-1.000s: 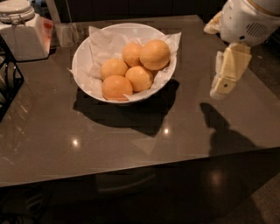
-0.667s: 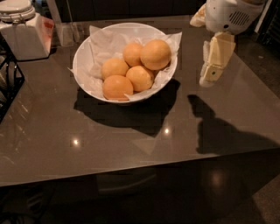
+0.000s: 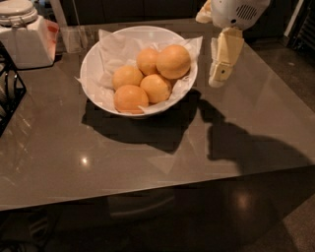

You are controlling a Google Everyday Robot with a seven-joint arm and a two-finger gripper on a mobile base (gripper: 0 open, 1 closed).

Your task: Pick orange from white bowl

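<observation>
The orange [image 3: 173, 61], round, smooth and pale, rested at the right rear of the paper-lined white bowl [image 3: 91, 54] against 4 smaller oranges [image 3: 130, 98], the gripper [image 3: 216, 81] hanging just beside the bowl's right rim.

A rounded white housing [image 3: 236, 11], marked with a small grille of dark slots, is seen with a cream-yellow piece attached at its left side. Beneath it the pincer [image 3: 217, 78] is shown just right of the white bowl [image 3: 87, 69]: cream-yellow, blocky, narrowed to a paler tip
</observation>
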